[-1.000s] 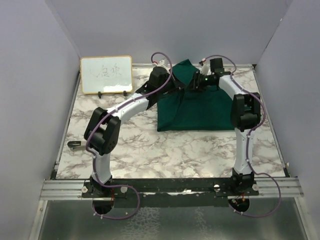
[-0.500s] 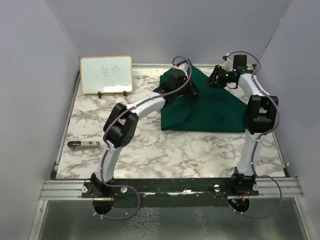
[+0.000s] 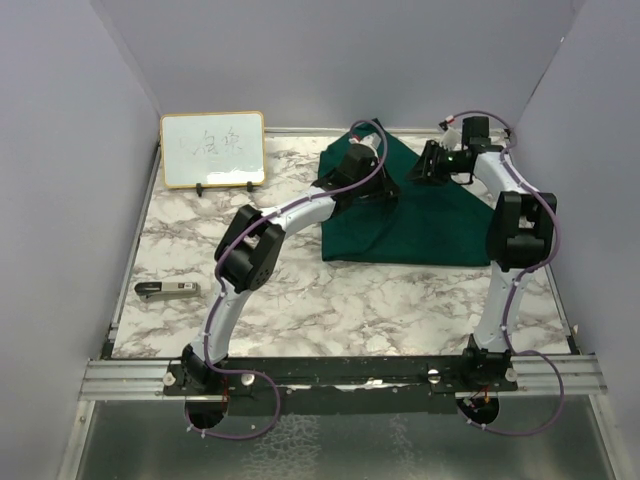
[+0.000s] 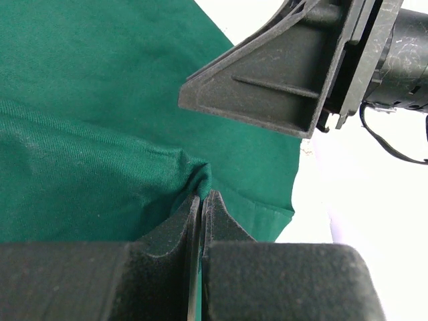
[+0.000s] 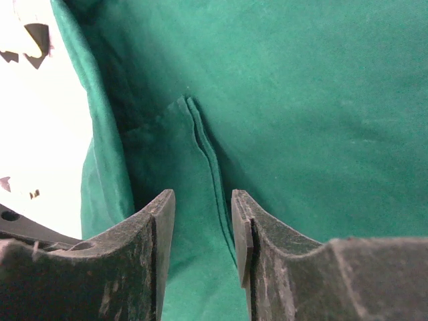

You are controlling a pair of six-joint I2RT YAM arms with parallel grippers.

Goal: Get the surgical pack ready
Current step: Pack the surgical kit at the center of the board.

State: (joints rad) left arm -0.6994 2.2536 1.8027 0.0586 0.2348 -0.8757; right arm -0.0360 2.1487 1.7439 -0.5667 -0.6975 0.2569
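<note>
**A:** Where is the drape [image 3: 400, 225]?

**B:** On the marble table [image 3: 330, 300], right of the middle and towards the back. Its near hem lies flat, and the far part is rumpled up into a peak.

**A:** And the tools?

**B:** The left gripper [image 4: 200, 197] is pinched tight on a tuck of the green cloth. The right gripper [image 5: 200, 200] stands part-open over a doubled hem and grips nothing.

**A:** So is it a fold or a spread?

**B:** One of those, at the far corner, I'd judge. From above I can't tell which, because the grippers cover that part. To do it well, the right one should come down on that doubled edge with both layers between its fingers and close fully. Then both should pull level and together, so the cloth doesn't twist.

**A:** Is anything in the way?

**B:** Mostly each other. The left wrist view shows the right gripper just above the left one's fingers, so they could knock. A small dark-handled tool [image 3: 167, 290] lies near the left edge, well apart from the drape. A whiteboard [image 3: 212, 148] stands at the back left, apart from the drape's corner. No tray, instruments or gauze show.
</note>
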